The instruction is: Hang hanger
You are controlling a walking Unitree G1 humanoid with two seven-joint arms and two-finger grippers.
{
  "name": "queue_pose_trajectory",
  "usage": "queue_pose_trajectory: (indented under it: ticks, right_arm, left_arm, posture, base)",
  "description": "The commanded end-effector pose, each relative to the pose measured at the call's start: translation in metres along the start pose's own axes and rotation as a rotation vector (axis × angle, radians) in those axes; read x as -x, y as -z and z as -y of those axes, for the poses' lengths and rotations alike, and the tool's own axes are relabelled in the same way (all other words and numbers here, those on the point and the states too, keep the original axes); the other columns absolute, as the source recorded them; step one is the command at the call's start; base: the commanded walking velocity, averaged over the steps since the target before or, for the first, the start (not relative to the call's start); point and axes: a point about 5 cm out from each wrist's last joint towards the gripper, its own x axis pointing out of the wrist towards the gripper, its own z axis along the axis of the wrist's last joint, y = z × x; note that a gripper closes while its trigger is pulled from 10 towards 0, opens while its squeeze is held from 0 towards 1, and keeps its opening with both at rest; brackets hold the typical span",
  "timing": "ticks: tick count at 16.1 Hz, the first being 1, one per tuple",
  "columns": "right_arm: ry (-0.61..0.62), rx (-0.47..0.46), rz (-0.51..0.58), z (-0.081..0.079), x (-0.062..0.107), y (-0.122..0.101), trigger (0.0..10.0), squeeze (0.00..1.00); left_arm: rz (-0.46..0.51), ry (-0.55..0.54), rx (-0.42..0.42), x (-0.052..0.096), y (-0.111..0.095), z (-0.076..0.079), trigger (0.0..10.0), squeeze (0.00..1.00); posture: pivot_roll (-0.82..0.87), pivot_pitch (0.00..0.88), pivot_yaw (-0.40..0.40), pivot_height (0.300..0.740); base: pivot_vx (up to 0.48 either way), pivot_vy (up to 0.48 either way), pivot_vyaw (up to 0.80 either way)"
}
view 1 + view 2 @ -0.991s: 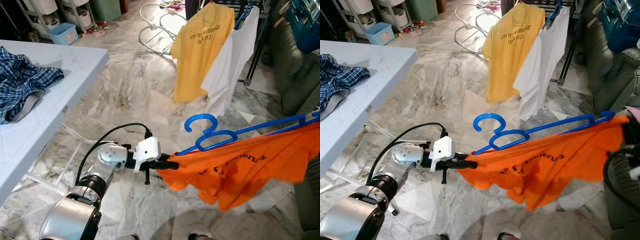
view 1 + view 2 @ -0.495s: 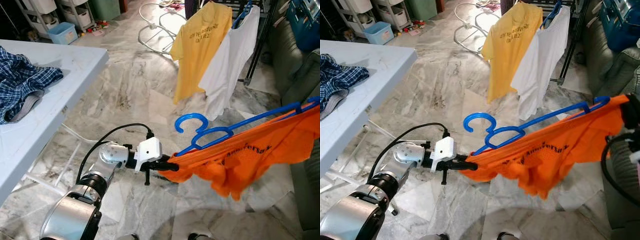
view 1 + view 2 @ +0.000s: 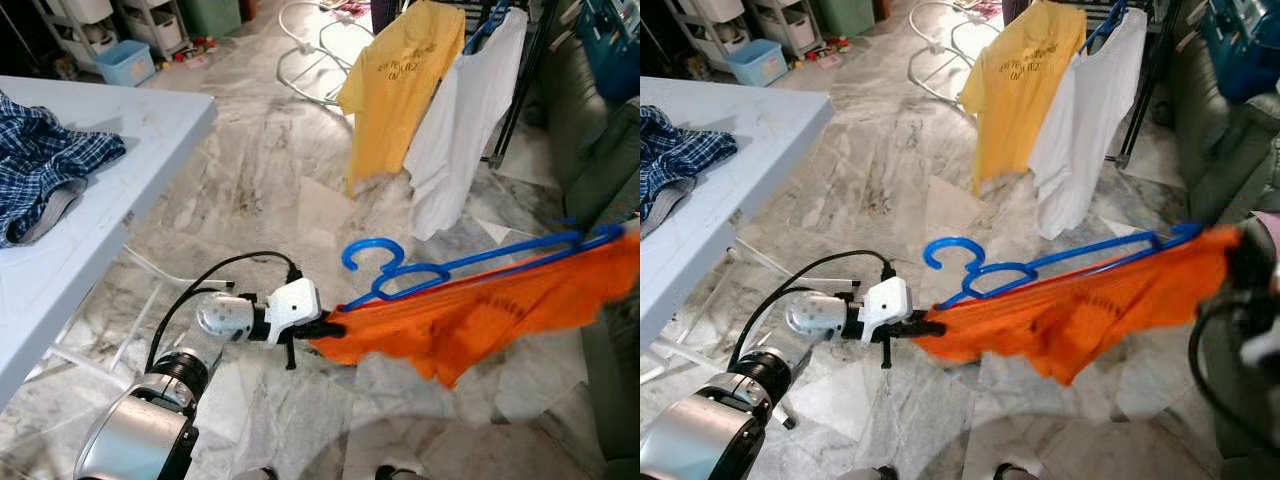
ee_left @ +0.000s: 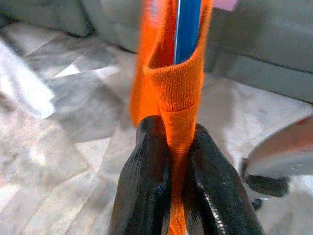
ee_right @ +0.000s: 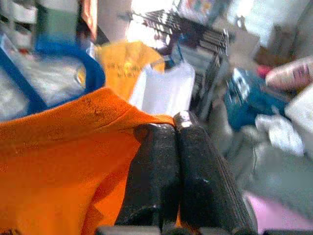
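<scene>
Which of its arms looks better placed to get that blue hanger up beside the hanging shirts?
Probably the right gripper: it pinches the orange T-shirt at the blue plastic hanger's far end, on the black drying rack's side. The left gripper holds the sleeve farther from the rack.

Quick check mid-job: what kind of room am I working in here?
Probably a home laundry or utility corner: a drying rack with a yellow shirt and a white shirt hanging on it, a folding table with plaid clothing, and storage bins on a marble floor.

Right gripper [image 5: 175, 128] pinched shut on orange shirt [image 5: 54, 161] — blue hanger [image 5: 58, 63], yellow shirt [image 5: 121, 63] and white shirt [image 5: 164, 90] beyond
</scene>
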Motion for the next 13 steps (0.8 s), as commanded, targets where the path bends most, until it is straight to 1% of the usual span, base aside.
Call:
queue_pose_trajectory:
  ticks: [1, 2, 4, 5, 7, 9, 10, 11, 13]
  right_arm:
    - [0.18, 0.003, -0.001, 0.021, 0.012, 0.003, 0.0, 0.0]
    - [0.176, -0.031, -0.068, 0.011, 0.019, 0.021, 0.0, 0.0]
    - [0.164, -0.085, -0.151, -0.008, 0.029, 0.044, 0.0, 0.0]
    - [0.142, -0.123, -0.211, -0.024, 0.034, 0.063, 0.0, 0.0]
    - [0.125, -0.192, -0.274, -0.045, 0.039, 0.082, 0.0, 0.0]
    - [0.087, -0.233, -0.317, -0.065, 0.041, 0.097, 0.0, 0.0]
    - [0.067, -0.265, -0.357, -0.082, 0.04, 0.109, 0.0, 0.0]
    - [0.048, -0.278, -0.372, -0.091, 0.04, 0.115, 0.0, 0.0]
    - [-0.006, -0.3, -0.413, -0.118, 0.035, 0.127, 0.0, 0.0]
  left_arm:
    - [-0.102, -0.084, 0.082, 0.022, 0.024, -0.002, 0.0, 0.0]
    - [-0.091, -0.119, 0.086, 0.023, 0.022, -0.007, 0.0, 0.0]
    - [-0.078, -0.164, 0.066, 0.025, 0.016, -0.014, 0.0, 0.0]
    - [-0.071, -0.175, 0.048, 0.026, 0.011, -0.02, 0.0, 0.0]
    - [-0.034, -0.17, -0.013, 0.022, -0.003, -0.028, 0.0, 0.0]
    - [0.031, -0.137, -0.076, 0.014, -0.024, -0.035, 0.0, 0.0]
    - [0.08, -0.075, -0.194, 0.007, -0.046, -0.039, 0.0, 0.0]
    - [0.102, -0.049, -0.245, 0.004, -0.056, -0.041, 0.0, 0.0]
    - [0.149, 0.008, -0.364, -0.002, -0.081, -0.044, 0.0, 0.0]
  posture:
    - [-0.08, 0.144, 0.044, 0.74]
    - [-0.08, 0.149, 0.045, 0.74]
    - [-0.07, 0.154, 0.048, 0.74]
    - [-0.06, 0.157, 0.052, 0.74]
    - [-0.06, 0.16, 0.053, 0.74]
    - [-0.05, 0.161, 0.05, 0.74]
    - [-0.05, 0.161, 0.046, 0.74]
    - [-0.04, 0.161, 0.042, 0.74]
    - [-0.03, 0.159, 0.039, 0.74]
  base:
    - [0.0, 0.0, 0.0]
    - [0.0, 0.0, 0.0]
    - [0.0, 0.0, 0.0]
    - [0.0, 0.0, 0.0]
    - [0.0, 0.0, 0.0]
    - [0.0, 0.0, 0.0]
    - [0.0, 0.0, 0.0]
    - [0.0, 0.0, 0.0]
    - [0.0, 0.0, 0.0]
